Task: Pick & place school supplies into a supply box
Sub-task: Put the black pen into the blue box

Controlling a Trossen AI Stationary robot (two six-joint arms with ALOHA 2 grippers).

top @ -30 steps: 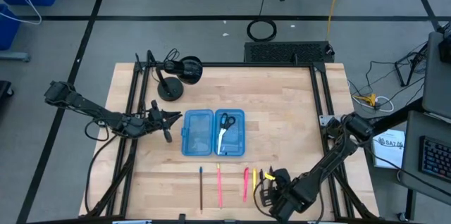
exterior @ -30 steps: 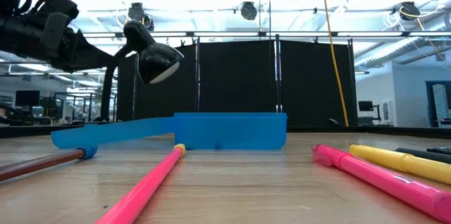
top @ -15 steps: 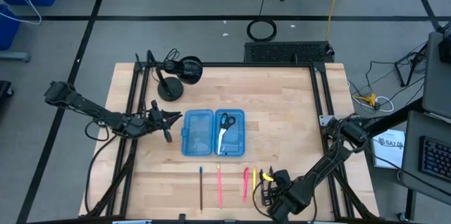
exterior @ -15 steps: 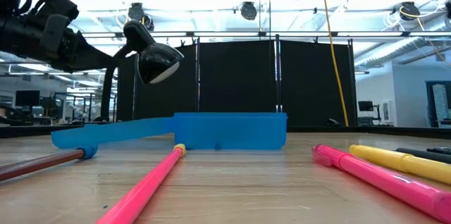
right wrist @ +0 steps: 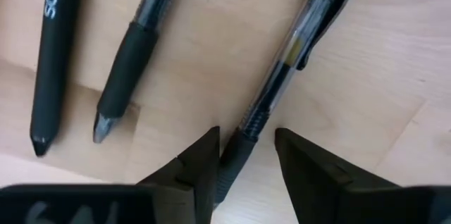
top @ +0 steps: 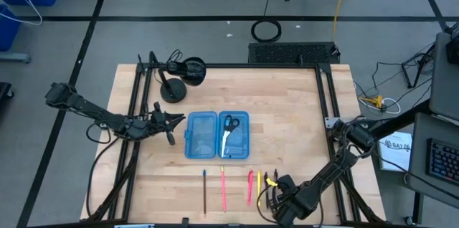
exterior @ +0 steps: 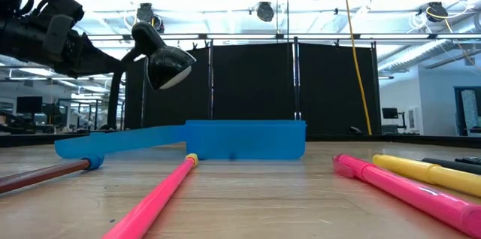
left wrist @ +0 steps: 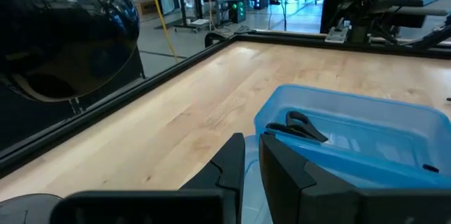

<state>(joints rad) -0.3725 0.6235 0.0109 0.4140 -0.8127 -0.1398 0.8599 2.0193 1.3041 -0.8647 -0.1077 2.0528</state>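
The right tool (right wrist: 245,152) has been brought lower and nearer the desk's (top: 287,113) front edge than a second ago, its fingers parted and straddling a clear-barrelled black pen (right wrist: 282,69); nothing is gripped yet, and a grasp is judged imminent. Two more black pens (right wrist: 137,48) lie beside it. The left tool (top: 171,118) has not shifted, nearly closed and empty, beside the open blue box (top: 217,135), where only the scissors (top: 228,128) lie. The pink, yellow and brown pens are unmoved.

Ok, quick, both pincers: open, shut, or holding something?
Left pincer: nearly closed, empty, beside the blue case.
Right pincer: open, straddling a clear pen.
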